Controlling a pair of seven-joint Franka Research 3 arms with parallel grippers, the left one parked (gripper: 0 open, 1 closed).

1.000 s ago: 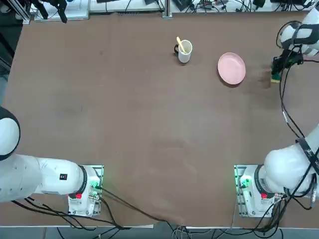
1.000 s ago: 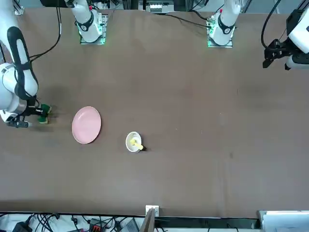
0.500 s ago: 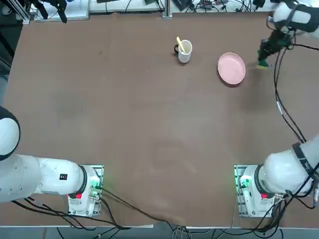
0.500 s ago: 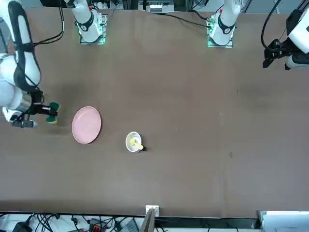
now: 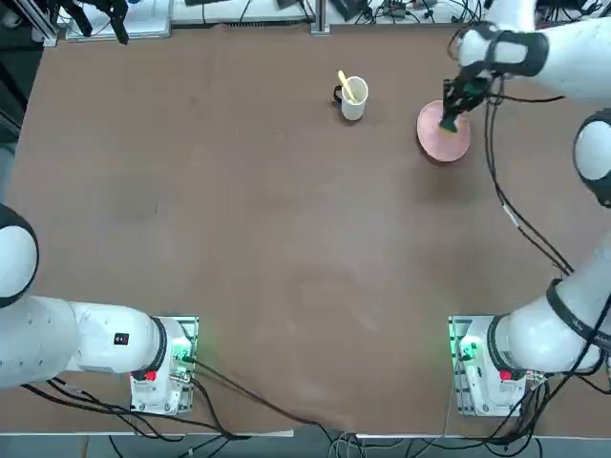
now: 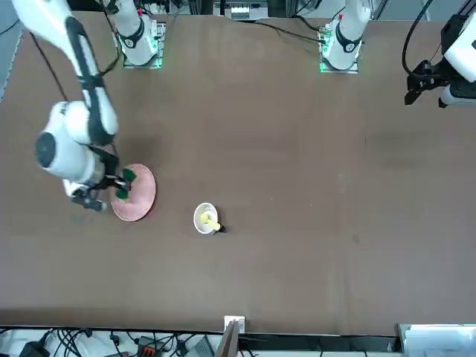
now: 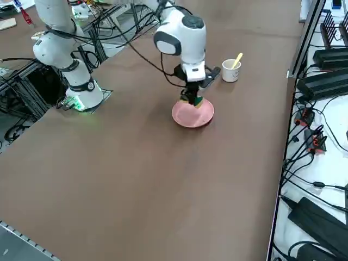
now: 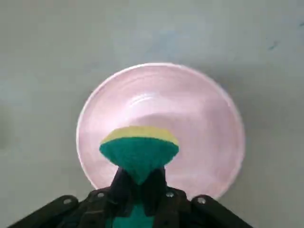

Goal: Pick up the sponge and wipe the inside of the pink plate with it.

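My right gripper (image 5: 451, 116) is shut on the sponge (image 8: 138, 150), a small block with a green top over yellow foam. It holds the sponge over the pink plate (image 8: 199, 118), above the part of the plate nearest the arm's side. The plate (image 5: 441, 143) lies at the far right of the table. In the front view the sponge (image 6: 124, 185) and gripper (image 6: 119, 181) hang over the plate's (image 6: 140, 199) left part. From the right side the sponge (image 7: 194, 100) sits just above the plate (image 7: 193, 117). Whether the sponge touches the plate I cannot tell.
A white mug (image 5: 354, 98) with a yellow utensil stands left of the plate, a mug's width or two away. The brown table (image 5: 286, 239) stretches bare toward the arm bases. Cables and equipment line the far edge.
The right gripper carried the sponge from the table's right edge leftward, and it now hangs over the pink plate. The plate and mug have not moved.
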